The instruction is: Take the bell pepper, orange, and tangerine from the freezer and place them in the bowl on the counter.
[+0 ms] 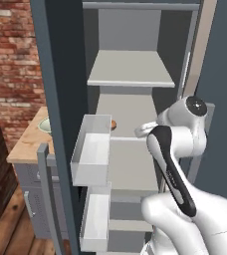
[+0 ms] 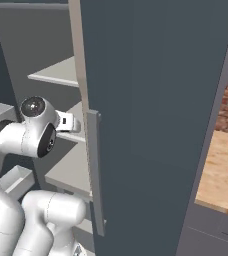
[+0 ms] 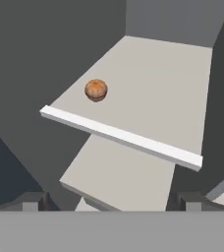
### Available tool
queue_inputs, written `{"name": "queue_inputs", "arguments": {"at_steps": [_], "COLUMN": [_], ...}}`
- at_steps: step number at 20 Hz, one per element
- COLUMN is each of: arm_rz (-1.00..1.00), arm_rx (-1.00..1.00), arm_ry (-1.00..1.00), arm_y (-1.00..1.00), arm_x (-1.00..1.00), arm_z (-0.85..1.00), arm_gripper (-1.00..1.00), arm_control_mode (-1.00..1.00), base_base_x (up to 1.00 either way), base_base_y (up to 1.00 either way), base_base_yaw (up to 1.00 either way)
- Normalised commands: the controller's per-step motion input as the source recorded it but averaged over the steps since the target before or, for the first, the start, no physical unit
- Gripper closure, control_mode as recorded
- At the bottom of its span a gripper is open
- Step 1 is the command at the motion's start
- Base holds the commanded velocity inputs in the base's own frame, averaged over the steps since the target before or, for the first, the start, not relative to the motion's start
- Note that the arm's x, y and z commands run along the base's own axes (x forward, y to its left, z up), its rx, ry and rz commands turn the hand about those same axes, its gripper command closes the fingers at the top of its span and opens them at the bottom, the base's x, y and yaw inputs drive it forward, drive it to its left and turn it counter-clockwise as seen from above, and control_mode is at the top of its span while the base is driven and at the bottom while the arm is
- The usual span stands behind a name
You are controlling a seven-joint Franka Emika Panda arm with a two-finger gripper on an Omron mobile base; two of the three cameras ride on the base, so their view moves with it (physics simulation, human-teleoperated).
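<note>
The freezer (image 1: pixel 60 99) stands open, its pale shelves bare but for one round orange-brown fruit (image 3: pixel 96 90) near the left front edge of a middle shelf (image 3: pixel 158 83). The arm reaches in toward that shelf, and the tool (image 3: pixel 112 199) hangs above and well apart from the fruit, jaws spread wide and empty. White bins (image 1: pixel 91 149) line the door. The bowl (image 1: pixel 45 124) sits on the wooden surface (image 1: pixel 28 142) to the left.

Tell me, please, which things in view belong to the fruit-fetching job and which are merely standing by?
Job: freezer; round orange-brown fruit on its shelf; bowl on the counter; fingers, open.
Standing by: door bins; brick wall; grey cabinet.
</note>
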Motion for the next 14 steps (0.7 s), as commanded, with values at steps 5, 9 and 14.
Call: {"name": "queue_inputs", "arguments": {"at_steps": [5, 9, 14], "arm_rz": [0.05, 0.07, 0.06], "arm_rx": [0.04, 0.03, 0.0], "arm_ry": [0.0, 0.0, 0.0], "arm_y": [0.18, 0.13, 0.17], "arm_x": [0.41, 0.29, 0.29], "arm_z": [-0.06, -0.15, -0.32], "arm_gripper": [-1.0, -1.0, -1.0], "arm_control_mode": [-1.0, -1.0, -1.0], "base_base_x": [0.0, 0.0, 0.0], "base_base_y": [0.0, 0.0, 0.0], "base_base_yaw": [0.0, 0.0, 0.0]}}
